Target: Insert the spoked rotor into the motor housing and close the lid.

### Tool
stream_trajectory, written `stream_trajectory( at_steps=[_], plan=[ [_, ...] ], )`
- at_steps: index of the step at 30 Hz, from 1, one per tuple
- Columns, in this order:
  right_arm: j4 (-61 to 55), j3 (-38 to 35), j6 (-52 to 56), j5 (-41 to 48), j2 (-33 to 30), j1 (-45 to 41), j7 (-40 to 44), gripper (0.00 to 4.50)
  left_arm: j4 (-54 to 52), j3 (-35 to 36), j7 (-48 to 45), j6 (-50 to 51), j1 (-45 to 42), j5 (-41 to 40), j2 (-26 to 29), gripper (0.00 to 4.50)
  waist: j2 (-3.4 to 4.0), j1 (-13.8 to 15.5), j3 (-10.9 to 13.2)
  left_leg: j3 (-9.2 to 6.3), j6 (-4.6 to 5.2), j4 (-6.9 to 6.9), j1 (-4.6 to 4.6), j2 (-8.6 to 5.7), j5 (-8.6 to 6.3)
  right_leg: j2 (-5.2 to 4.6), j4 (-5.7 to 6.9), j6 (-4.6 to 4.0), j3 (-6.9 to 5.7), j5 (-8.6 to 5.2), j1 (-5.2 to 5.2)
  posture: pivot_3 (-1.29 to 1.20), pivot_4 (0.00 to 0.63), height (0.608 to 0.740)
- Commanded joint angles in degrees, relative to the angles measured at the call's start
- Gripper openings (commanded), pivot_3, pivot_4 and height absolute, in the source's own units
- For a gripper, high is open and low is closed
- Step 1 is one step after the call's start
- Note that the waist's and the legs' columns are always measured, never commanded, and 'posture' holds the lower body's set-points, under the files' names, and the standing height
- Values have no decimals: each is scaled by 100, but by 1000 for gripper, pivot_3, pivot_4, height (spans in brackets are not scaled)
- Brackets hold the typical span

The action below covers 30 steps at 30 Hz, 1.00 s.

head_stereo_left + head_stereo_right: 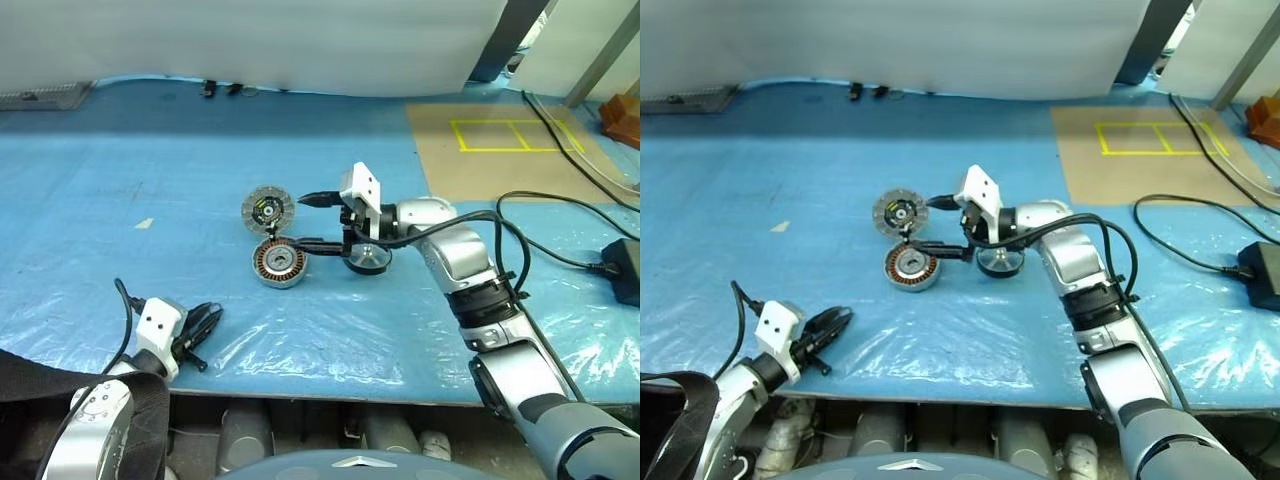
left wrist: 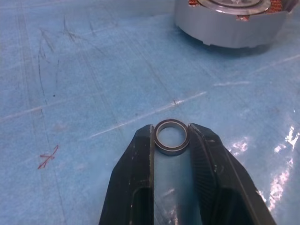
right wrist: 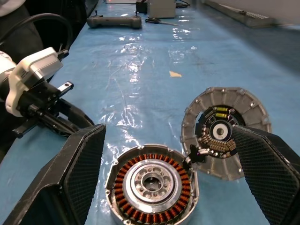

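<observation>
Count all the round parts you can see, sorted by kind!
1 copper-wound can
1 ribbed disc
1 silver round part beside the can
1 small ring
Total: 4

The desk [image 1: 120, 200] is covered with blue plastic sheeting. On it lie the motor housing [image 1: 279, 263], copper windings up, and just behind it the lid [image 1: 267, 209], ribbed face up. A round silver part [image 1: 367, 258] sits right of the housing. A brown board [image 1: 510, 150] with yellow tape markings and black cables [image 1: 560, 250] lie toward the right.
</observation>
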Motion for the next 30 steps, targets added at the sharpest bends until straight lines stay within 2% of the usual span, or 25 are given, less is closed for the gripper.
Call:
stream_trajectory(
  at_steps=[1,6,9,13,19,30],
  plan=[
    [-209,91,-138,34,-267,217,283,4500,-607,69,-47,348,-420,-464,71,711,0,31,0,1,0,2,-1,0,0,0,1,0,0,0,1,0,150,740],
    [-127,282,-65,-3,-341,284,411,4500,-1009,-71,-75,1080,-1213,-917,186,711,0,-23,0,1,0,13,1,0,1,1,14,0,0,1,0,0,150,740],
    [-81,335,-72,-21,-305,283,406,4500,-971,-317,-109,1392,-1678,-906,266,711,0,-40,0,0,0,12,1,-2,1,2,17,-1,1,1,-1,0,150,740],
    [2,362,-132,-101,-220,230,280,3548,-683,-626,-168,1545,-2139,-736,305,711,0,-28,0,1,0,13,-7,-4,1,2,14,-1,0,1,-4,0,150,740],
    [-129,347,-5,-45,-164,227,246,3548,-400,-1007,-119,1767,-2484,-341,439,711,0,-29,0,0,0,15,-8,-4,2,2,14,-1,0,1,-4,0,150,740],
    [-219,356,144,-51,-201,204,234,3548,13,-1306,-11,1869,-3032,53,339,711,0,-25,0,-1,-3,19,-13,-4,3,2,15,-2,-2,1,-4,0,150,740]
  ],
)
